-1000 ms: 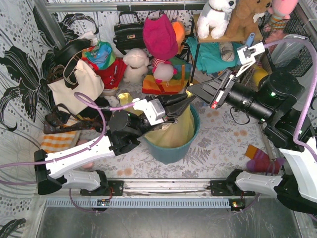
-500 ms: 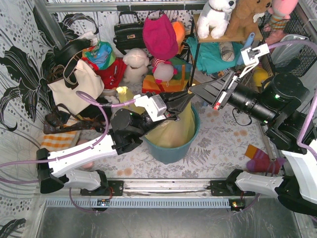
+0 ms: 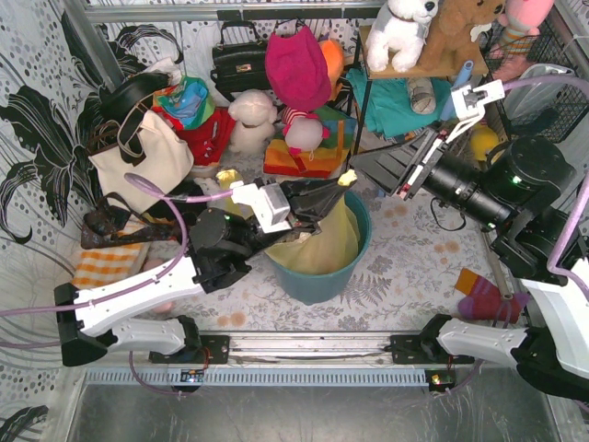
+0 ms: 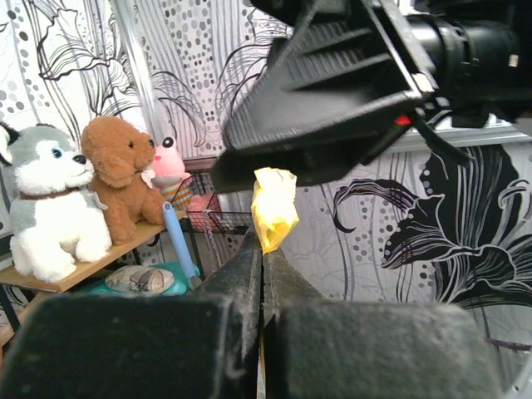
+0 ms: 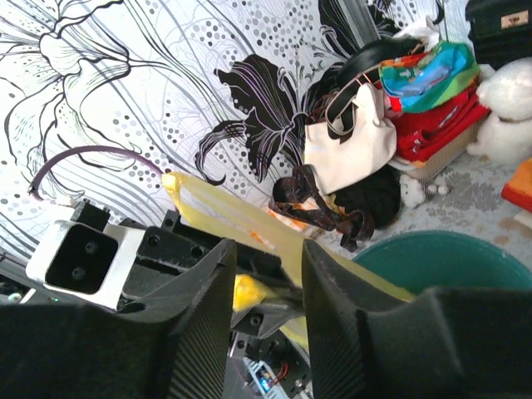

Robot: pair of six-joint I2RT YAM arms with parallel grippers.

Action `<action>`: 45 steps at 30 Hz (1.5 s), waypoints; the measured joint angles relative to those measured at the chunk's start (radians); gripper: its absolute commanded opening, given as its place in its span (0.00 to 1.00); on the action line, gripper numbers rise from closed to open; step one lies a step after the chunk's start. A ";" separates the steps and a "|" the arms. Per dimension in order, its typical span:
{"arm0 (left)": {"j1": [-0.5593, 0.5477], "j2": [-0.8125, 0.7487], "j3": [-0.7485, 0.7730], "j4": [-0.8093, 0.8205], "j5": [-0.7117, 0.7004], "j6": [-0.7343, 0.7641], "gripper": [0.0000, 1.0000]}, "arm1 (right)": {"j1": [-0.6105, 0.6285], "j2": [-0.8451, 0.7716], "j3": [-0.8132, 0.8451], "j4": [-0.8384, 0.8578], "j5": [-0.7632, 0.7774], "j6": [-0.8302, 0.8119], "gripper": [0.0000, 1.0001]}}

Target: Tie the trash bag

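The yellow trash bag (image 3: 322,241) sits in the teal bucket (image 3: 317,281) at mid-table. My left gripper (image 3: 339,184) is shut on one pulled-up corner of the bag, and a small yellow tip (image 4: 273,208) sticks out past its fingertips (image 4: 249,258). My right gripper (image 3: 361,168) is open, right beside that tip, with its jaws either side of the left gripper's end (image 5: 264,258). The yellow tip (image 5: 249,293) shows between them. A second yellow strip of the bag (image 5: 241,218) stretches away behind the left gripper, and its end (image 3: 230,180) shows by the left arm.
A cream tote bag (image 3: 138,157), a black handbag (image 3: 241,60) and soft toys (image 3: 299,74) crowd the back. A shelf with plush animals (image 3: 405,32) stands at the back right. A striped sock (image 3: 480,296) lies at the right, and a striped cloth (image 3: 101,262) at the left.
My left arm has shifted a little left and back, newly shut on the bag corner, and the yellow tip now shows at its fingertips. The right gripper has barely moved.
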 measured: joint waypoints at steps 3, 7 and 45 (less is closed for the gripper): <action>0.000 -0.039 -0.040 0.007 0.043 -0.006 0.00 | 0.000 0.030 0.025 0.022 -0.018 -0.021 0.44; 0.000 -0.068 -0.088 0.031 0.107 -0.006 0.00 | 0.000 0.132 0.139 0.042 -0.094 -0.071 0.47; 0.000 -0.110 -0.148 0.021 0.261 -0.041 0.00 | 0.149 0.701 0.674 -0.093 -0.451 -0.320 0.41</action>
